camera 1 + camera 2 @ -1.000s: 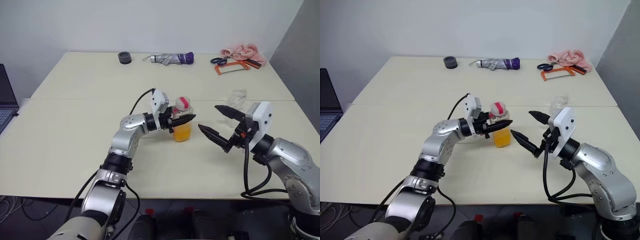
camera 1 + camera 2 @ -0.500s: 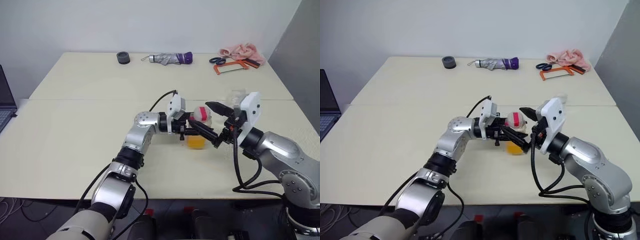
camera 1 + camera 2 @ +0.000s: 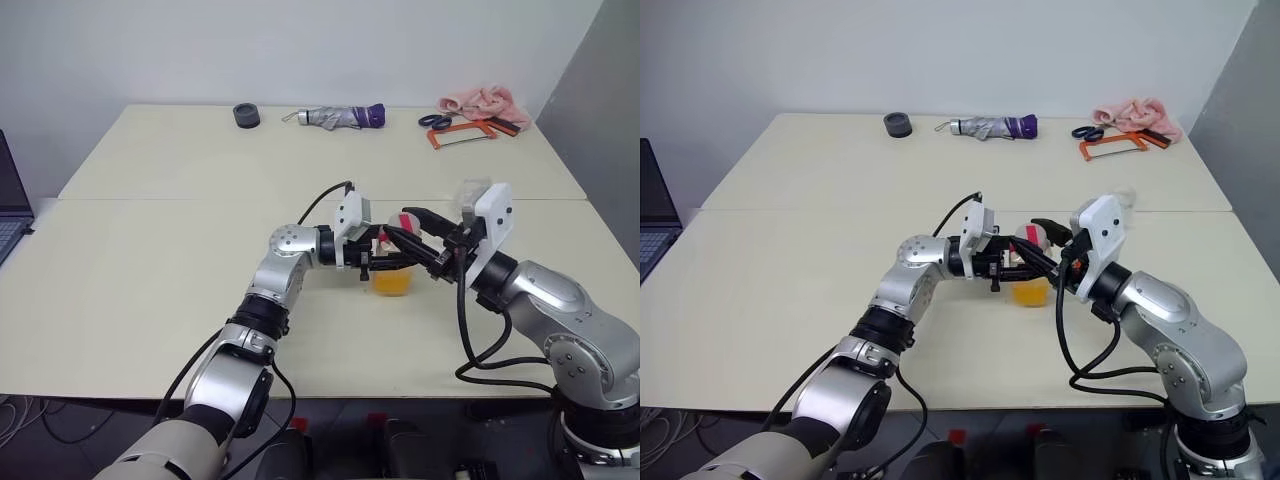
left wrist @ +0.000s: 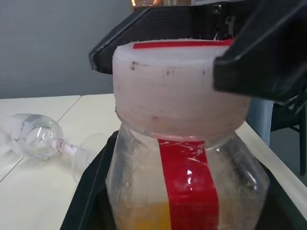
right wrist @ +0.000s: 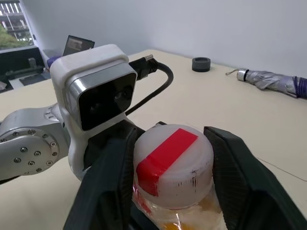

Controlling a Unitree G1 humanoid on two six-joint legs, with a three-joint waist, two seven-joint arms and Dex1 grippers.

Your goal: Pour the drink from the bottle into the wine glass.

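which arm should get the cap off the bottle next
Right, likely. The right gripper already has a finger on each side of the cap, while the left gripper is shut on the bottle, holding it upright.

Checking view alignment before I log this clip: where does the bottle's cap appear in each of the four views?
Left eye view: the cap sits mid-table, between the two grippers.
Right eye view: cap just right of centre.
Left wrist view: cap across the upper middle.
Right wrist view: cap low centre.
Shared landmark: its red stripe.
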